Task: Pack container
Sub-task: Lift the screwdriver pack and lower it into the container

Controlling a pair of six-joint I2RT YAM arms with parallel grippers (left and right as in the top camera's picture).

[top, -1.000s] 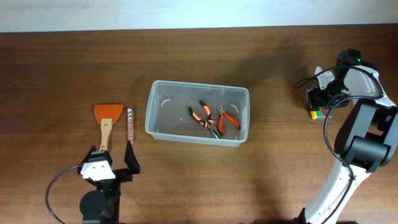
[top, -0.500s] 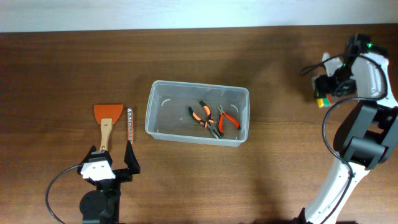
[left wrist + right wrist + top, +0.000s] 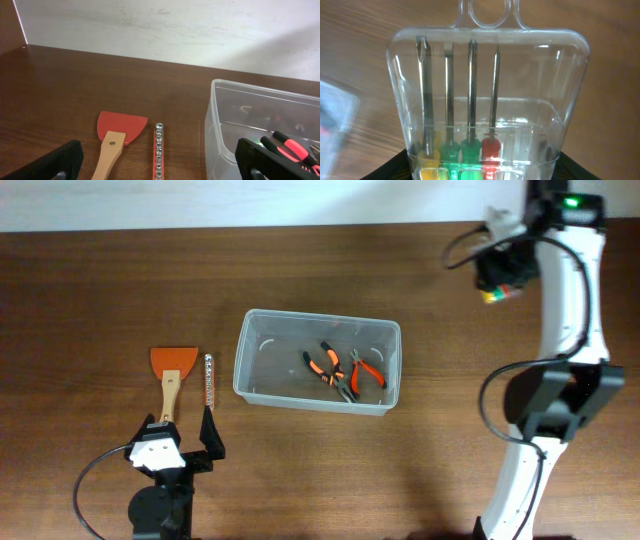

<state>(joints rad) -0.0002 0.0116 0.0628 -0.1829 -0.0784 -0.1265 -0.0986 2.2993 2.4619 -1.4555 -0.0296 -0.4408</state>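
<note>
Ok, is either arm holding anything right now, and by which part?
The right fingers grip the clear screwdriver pack at its handle end; the left fingers are open and empty.

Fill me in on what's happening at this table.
The right gripper holds a clear screwdriver pack over the far right of the table, well apart from the bin. The bin sits mid-table with orange pliers already inside. The left gripper is open and holds nothing at the near left, with a scraper and a bit strip lying on the table in front of it, not yet packed.
</note>
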